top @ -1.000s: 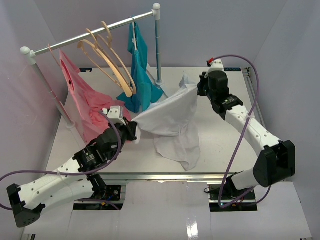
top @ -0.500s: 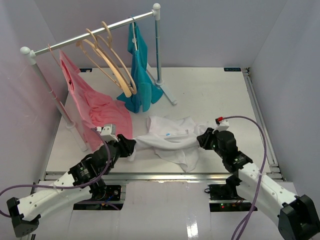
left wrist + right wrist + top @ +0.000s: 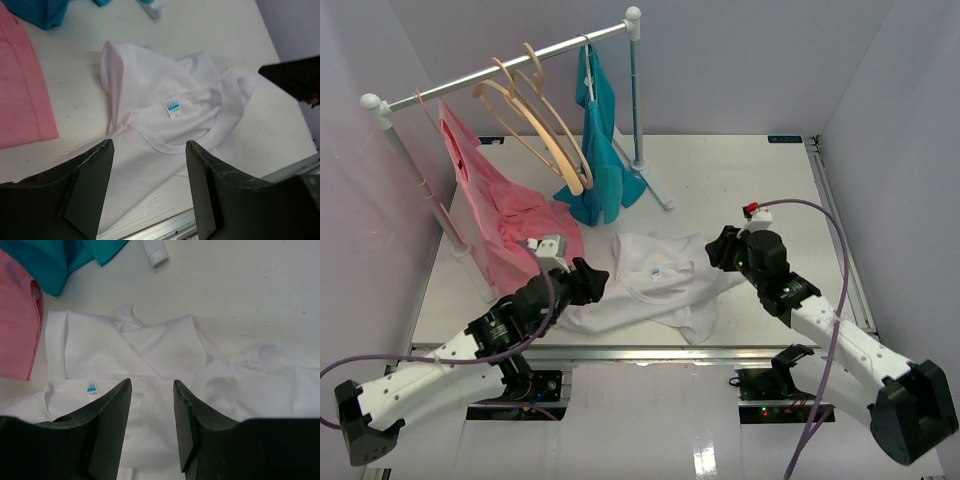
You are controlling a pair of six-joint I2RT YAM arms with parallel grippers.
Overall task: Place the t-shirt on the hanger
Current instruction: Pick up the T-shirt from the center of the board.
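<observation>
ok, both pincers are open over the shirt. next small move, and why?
Probably lower the left pincer onto the t-shirt at its collar, beside the blue label, and close: it lies loose on the table, neck opening showing, nothing gripping it.

- The t-shirt (image 3: 665,290) is lying on the table (image 3: 750,180), toward its 6 o'clock edge.
- The left gripper (image 3: 595,281) is sitting at the t-shirt's 9 o'clock, and the right gripper (image 3: 717,250) at its 2 o'clock.
- The hanger (image 3: 577,176) is hanging on the rail (image 3: 510,62), at the t-shirt's 11 o'clock.

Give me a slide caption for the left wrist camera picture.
Open left hand over the crumpled white t-shirt, collar label showing, on the table.
</observation>
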